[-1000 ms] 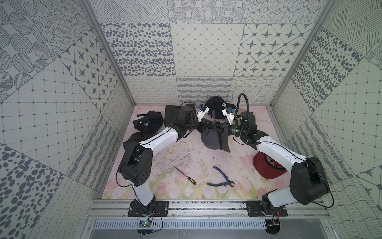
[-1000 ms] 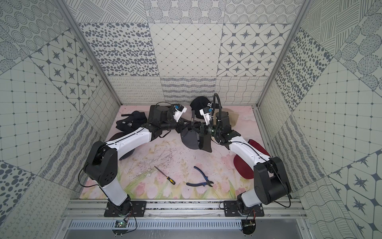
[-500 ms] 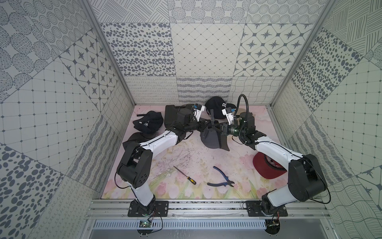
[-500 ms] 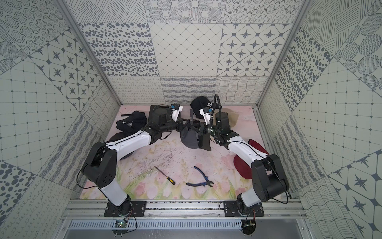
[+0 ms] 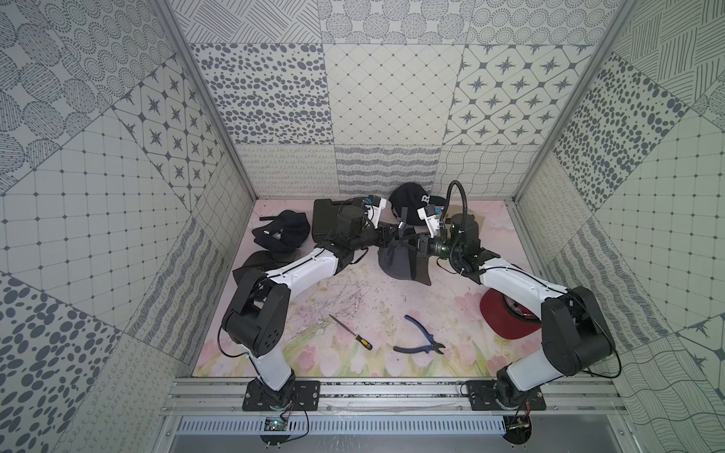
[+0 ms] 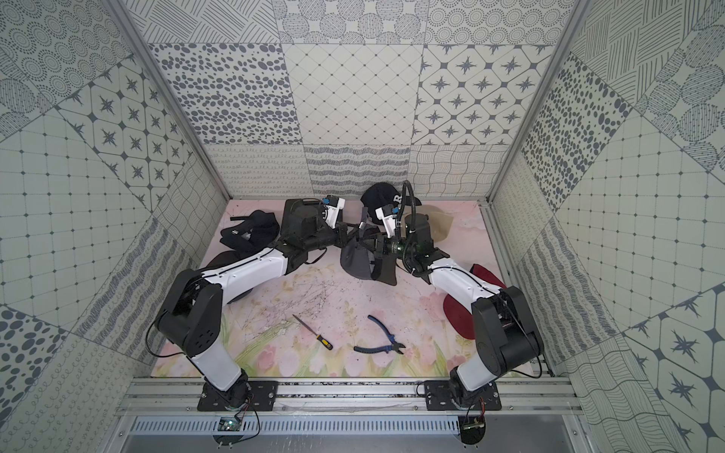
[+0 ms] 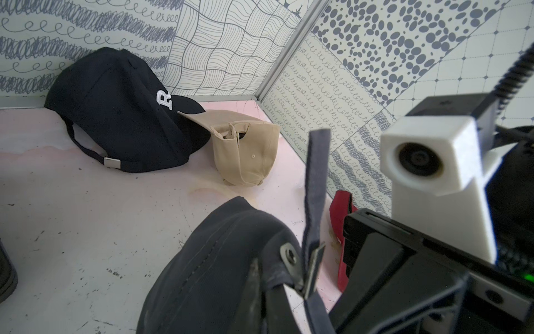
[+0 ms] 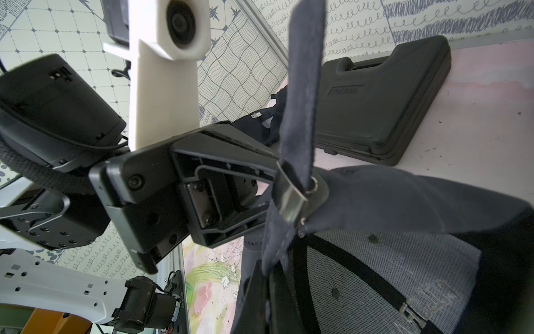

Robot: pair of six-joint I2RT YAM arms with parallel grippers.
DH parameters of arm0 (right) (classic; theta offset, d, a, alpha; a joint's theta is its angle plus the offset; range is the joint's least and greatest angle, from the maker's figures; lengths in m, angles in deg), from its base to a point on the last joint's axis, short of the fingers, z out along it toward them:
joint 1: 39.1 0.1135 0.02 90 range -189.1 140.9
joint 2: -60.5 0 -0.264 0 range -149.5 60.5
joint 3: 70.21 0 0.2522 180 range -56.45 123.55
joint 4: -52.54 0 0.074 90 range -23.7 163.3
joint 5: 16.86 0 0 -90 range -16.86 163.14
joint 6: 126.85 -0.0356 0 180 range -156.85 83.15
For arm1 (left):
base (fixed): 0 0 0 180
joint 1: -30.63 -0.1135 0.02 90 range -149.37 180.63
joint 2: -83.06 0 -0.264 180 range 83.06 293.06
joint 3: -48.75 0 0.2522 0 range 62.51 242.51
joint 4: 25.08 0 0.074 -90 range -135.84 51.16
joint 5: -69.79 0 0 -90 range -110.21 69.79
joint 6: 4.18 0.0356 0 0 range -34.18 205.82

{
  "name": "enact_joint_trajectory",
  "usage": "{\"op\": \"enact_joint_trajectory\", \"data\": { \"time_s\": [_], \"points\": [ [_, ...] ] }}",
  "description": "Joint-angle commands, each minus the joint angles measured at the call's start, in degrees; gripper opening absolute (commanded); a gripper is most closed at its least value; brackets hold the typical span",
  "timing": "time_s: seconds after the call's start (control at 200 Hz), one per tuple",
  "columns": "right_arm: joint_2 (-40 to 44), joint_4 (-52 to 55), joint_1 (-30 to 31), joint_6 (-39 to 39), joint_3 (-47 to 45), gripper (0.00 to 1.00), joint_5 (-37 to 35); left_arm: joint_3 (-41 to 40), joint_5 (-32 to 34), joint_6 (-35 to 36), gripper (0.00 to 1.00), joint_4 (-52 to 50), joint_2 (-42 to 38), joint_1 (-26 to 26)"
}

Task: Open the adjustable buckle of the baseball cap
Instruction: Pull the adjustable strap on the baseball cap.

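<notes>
A dark grey baseball cap [image 5: 396, 266] [image 6: 355, 262] hangs between my two grippers over the back middle of the table. My left gripper [image 5: 386, 237] [image 7: 268, 303] is shut on the cap's rear band, right beside the metal buckle [image 7: 303, 269] [image 8: 291, 196]. The strap [image 7: 316, 173] [image 8: 303, 72] runs through the buckle, and its free end stands up. My right gripper [image 5: 412, 245] [image 8: 270, 295] is shut on the strap on the other side of the buckle. The buckle's flap looks lifted off its plate.
A black cap with a white R [image 5: 410, 198] and a beige cap [image 7: 245, 153] lie at the back. Another black cap [image 5: 280, 235] and a black case [image 5: 325, 219] lie back left, a red cap [image 5: 506, 313] to the right. A screwdriver [image 5: 351, 333] and pliers [image 5: 418, 341] lie in front.
Both grippers and the cap have shifted slightly. Both grips look the same as before.
</notes>
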Motion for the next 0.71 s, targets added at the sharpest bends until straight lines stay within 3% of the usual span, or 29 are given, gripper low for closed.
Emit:
{"op": "enact_joint_trajectory", "data": {
  "time_s": [0.0,0.09,0.175,0.365,0.7],
  "points": [
    [0.52,2.14,0.83,0.59,0.26,0.26,1.28,0.98,3.7,-0.83,0.0,6.7,-0.02,-0.13],
    [2.1,3.82,-0.36,0.09,0.28,0.5,-0.54,0.98,2.56,1.02,0.0,5.5,0.09,-0.11],
    [4.02,5.34,-2.23,-0.03,-0.28,0.58,-1.51,0.81,1.86,3.07,0.0,4.25,-0.13,-0.16],
    [7.34,6.03,-6.6,-1.2,-2.78,0.58,-1.14,1.11,0.53,6.25,0.0,2.03,-0.31,-0.11],
    [6.07,2.62,-6.66,-0.85,-1.44,0.55,4.04,2.04,-4.17,9.37,0.0,1.11,0.1,-0.11]
  ]
}}
